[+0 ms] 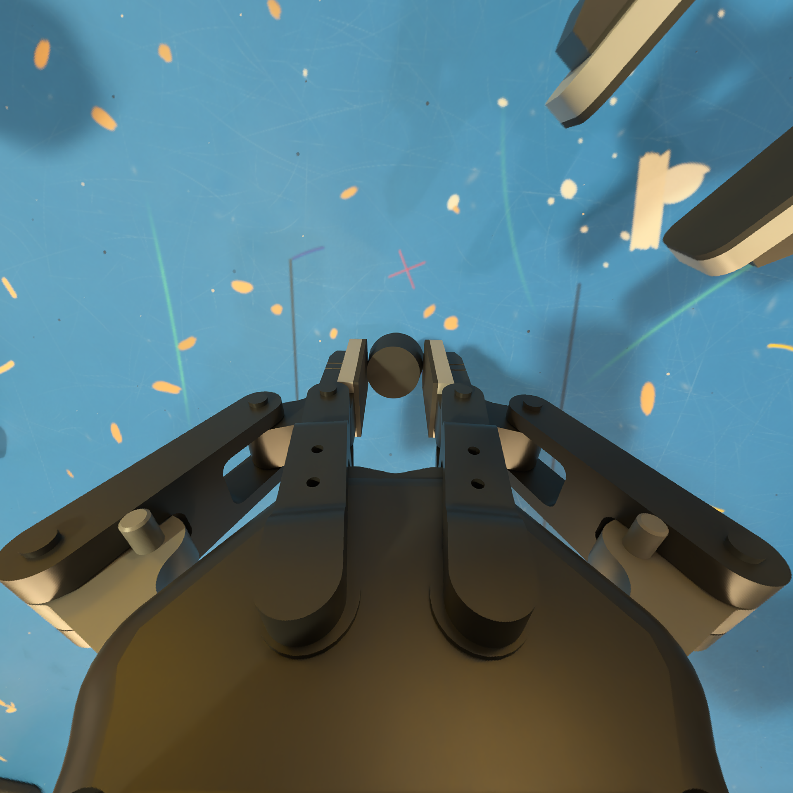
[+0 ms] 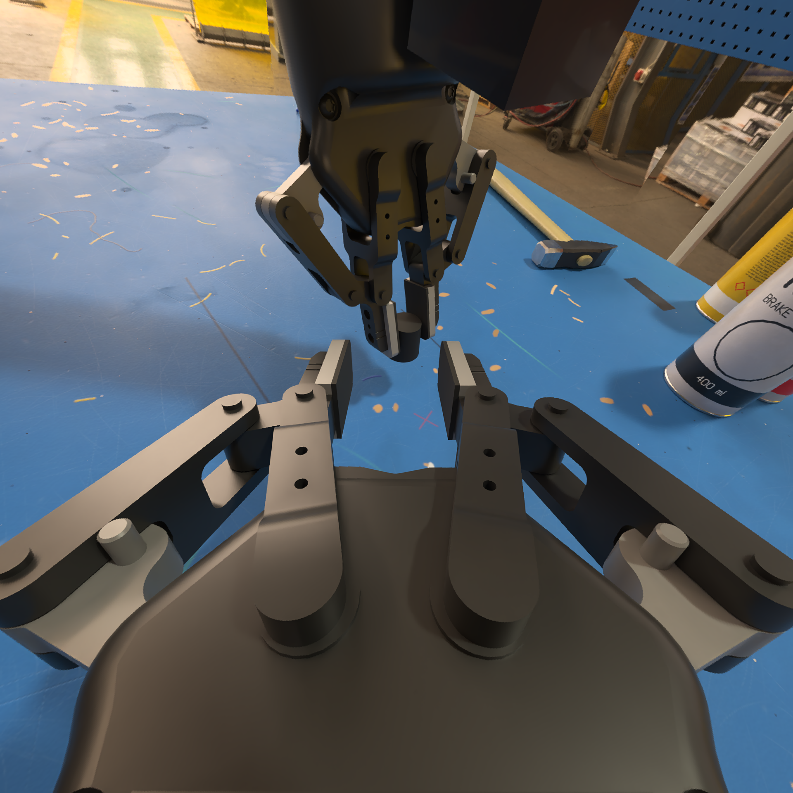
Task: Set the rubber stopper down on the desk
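Observation:
A dark round rubber stopper (image 1: 394, 364) sits clamped between the two pads of my left gripper (image 1: 394, 365), held above the blue desk (image 1: 214, 193). In the right wrist view the left gripper (image 2: 407, 332) hangs fingers down with the stopper (image 2: 407, 334) just above the desk (image 2: 128, 300). My right gripper (image 2: 394, 364) is open and empty, its fingertips just in front of and below the stopper. Its fingers (image 1: 609, 64) also show at the top right of the left wrist view.
A hammer (image 2: 573, 253) with a pale handle lies on the desk at the back right. Spray cans (image 2: 746, 343) stand at the right edge. A strip of tape (image 1: 650, 201) is stuck on the desk. Paint flecks and scratches mark the surface.

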You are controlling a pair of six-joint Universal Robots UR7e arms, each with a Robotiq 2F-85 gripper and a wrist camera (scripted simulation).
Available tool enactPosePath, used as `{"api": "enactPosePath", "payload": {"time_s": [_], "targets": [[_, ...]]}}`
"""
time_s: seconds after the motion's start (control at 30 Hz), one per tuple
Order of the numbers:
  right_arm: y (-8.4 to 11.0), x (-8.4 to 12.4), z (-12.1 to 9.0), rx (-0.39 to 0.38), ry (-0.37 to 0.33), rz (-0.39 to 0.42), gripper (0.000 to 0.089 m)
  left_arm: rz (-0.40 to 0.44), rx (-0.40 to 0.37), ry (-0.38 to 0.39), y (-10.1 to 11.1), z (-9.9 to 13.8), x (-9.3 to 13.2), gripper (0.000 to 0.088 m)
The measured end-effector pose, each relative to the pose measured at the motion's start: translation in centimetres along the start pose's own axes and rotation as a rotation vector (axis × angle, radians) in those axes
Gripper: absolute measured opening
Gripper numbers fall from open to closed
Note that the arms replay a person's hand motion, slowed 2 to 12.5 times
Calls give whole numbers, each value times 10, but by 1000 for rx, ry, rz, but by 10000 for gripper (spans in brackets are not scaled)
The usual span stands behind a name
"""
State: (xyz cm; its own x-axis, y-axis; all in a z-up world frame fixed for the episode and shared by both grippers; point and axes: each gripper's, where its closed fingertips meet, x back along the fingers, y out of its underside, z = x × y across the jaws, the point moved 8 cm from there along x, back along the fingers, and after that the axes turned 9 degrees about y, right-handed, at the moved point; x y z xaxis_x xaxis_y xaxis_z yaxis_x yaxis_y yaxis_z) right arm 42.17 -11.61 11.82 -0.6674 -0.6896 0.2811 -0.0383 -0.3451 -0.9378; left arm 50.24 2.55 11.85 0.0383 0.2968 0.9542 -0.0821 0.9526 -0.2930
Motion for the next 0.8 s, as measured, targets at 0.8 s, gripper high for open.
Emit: {"api": "enactPosePath", "payload": {"time_s": [0.8], "targets": [[-1,4,5,-4,25,12,362,-135,-61,-19,-6,7,-32,233]]}}
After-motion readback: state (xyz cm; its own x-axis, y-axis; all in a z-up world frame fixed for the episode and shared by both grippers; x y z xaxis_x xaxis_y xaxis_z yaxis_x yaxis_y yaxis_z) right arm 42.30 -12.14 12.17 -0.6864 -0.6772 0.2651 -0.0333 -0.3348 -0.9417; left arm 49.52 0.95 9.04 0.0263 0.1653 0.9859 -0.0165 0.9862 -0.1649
